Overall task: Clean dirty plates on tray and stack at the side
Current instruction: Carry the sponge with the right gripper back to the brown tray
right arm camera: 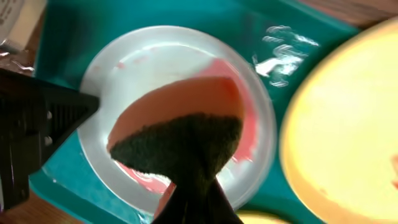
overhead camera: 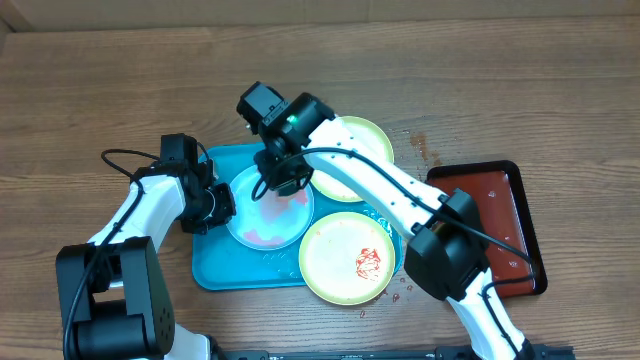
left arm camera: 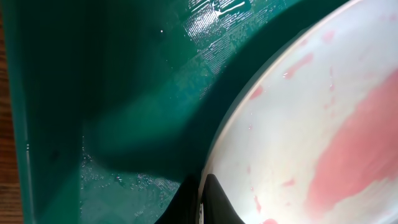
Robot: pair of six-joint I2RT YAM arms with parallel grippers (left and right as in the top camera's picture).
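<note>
Sponge (right arm camera: 180,124) over blue plate (right arm camera: 143,62), hidden overhead

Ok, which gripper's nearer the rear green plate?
Right. The right gripper, with sponge over the blue plate, is just left of the rear green plate; left gripper clamps the blue plate's left rim.

The left arm (overhead camera: 150,205) has smooth white plastic link shells between blocky matte-black joint housings, and a thin black cable (overhead camera: 120,153) loops off it. The right arm (overhead camera: 370,175) is built alike, with a small green light (overhead camera: 293,120) on its black wrist block. The left gripper (overhead camera: 224,205) is black; its finger (right arm camera: 37,118) shows a ridged face and small pale screws.
</note>
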